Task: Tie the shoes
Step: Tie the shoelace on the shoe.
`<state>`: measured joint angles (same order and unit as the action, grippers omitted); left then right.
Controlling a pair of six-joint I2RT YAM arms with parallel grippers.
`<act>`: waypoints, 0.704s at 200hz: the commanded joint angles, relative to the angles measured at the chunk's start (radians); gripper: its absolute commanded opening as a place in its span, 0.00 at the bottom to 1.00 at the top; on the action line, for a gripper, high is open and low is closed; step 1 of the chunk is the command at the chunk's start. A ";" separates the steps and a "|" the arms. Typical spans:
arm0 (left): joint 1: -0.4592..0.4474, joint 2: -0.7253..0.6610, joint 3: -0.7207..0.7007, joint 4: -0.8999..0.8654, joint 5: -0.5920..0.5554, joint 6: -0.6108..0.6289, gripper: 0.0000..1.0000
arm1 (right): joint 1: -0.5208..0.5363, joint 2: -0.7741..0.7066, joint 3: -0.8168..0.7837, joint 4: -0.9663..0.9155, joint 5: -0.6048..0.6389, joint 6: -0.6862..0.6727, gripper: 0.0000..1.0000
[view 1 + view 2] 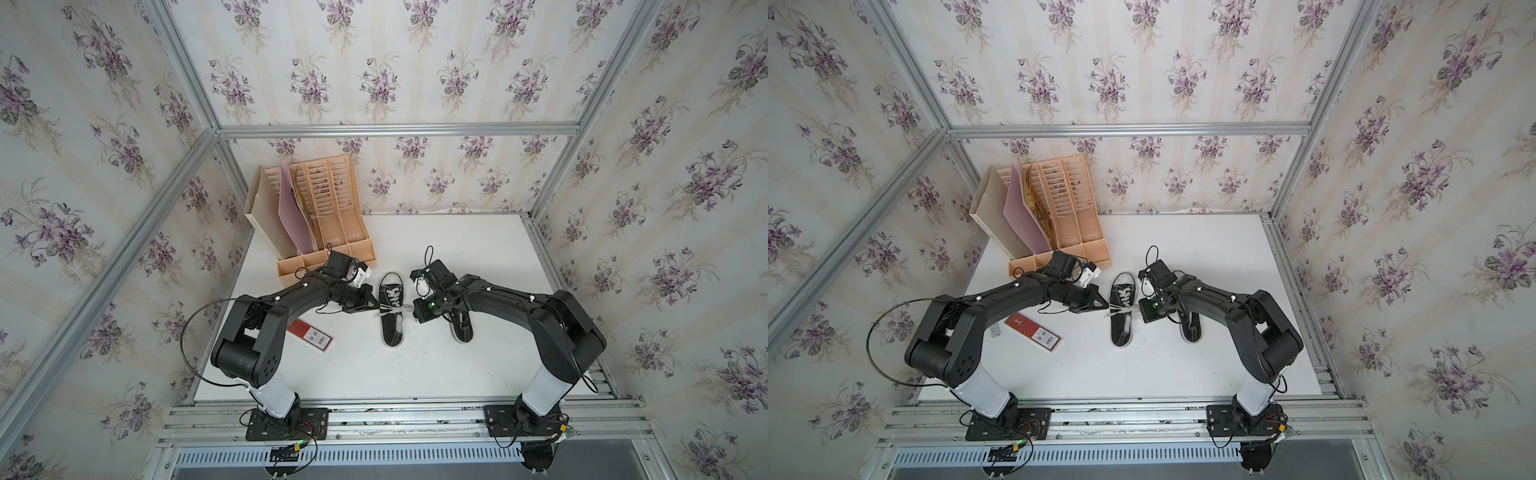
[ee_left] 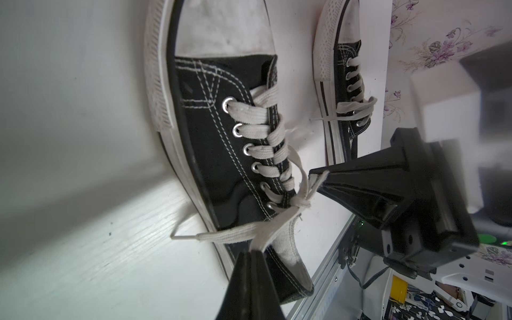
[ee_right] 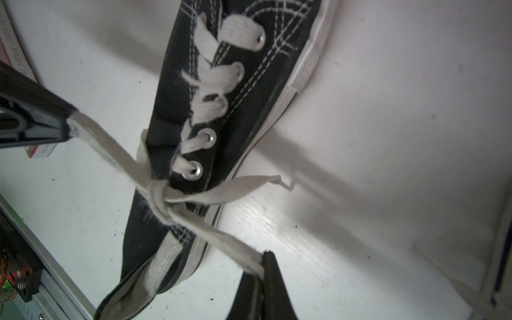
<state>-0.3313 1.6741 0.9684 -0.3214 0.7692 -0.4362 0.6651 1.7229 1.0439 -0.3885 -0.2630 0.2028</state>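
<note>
At the surface's [image 1: 415, 374] middle lies the black sneaker [image 1: 392, 332], its white laces [image 3: 110, 146] knotted: the left jaws are clamped on one strand, the right jaws on the other. The second sneaker [image 1: 463, 332] sits just right, under the right arm [image 1: 498, 297].

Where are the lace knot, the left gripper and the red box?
lace knot [image 3: 163, 198]: right wrist view, on its tight centre.
left gripper [image 2: 256, 252]: left wrist view, at its shut tips.
red box [image 1: 311, 333]: in a top view, on its flat top.
</note>
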 commanded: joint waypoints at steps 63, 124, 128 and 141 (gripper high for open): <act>0.002 0.034 0.010 0.056 0.129 0.005 0.60 | -0.002 0.007 0.013 0.008 -0.033 -0.001 0.00; -0.023 0.099 0.054 0.070 0.177 0.007 0.61 | -0.002 0.013 0.019 0.012 -0.036 0.006 0.00; -0.024 0.103 0.054 0.068 0.176 0.007 0.60 | -0.003 0.013 0.020 0.011 -0.035 0.006 0.00; -0.026 0.111 0.058 0.065 0.169 0.008 0.59 | -0.004 0.016 0.024 0.011 -0.033 0.006 0.00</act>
<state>-0.3542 1.7714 1.0149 -0.2649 0.9222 -0.4366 0.6624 1.7325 1.0569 -0.3843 -0.2974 0.2028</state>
